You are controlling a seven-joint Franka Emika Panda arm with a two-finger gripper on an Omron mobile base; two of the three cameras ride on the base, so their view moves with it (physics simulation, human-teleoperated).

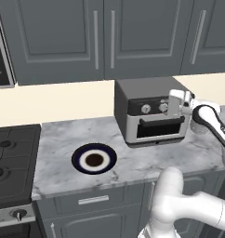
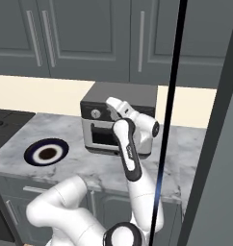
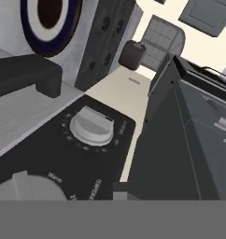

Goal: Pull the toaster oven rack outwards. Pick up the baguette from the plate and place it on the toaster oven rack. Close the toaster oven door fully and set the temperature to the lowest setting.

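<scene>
hand view puts the gripper [image 1: 175,108], finger spread unclear, near the toaster oven [image 1: 149,111] knobs [image 3: 91,127]; it may turn the wrong one.

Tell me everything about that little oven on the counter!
The toaster oven is a boxy dark grey box with a silver front frame. A black strip across the top of its front carries round silver knobs. Below that, its door, with a dark window and dark handle bar, looks shut. It stands upright on the marbled counter, near the wall, right of the plate. The robot's tool is right at the knob strip.
</scene>
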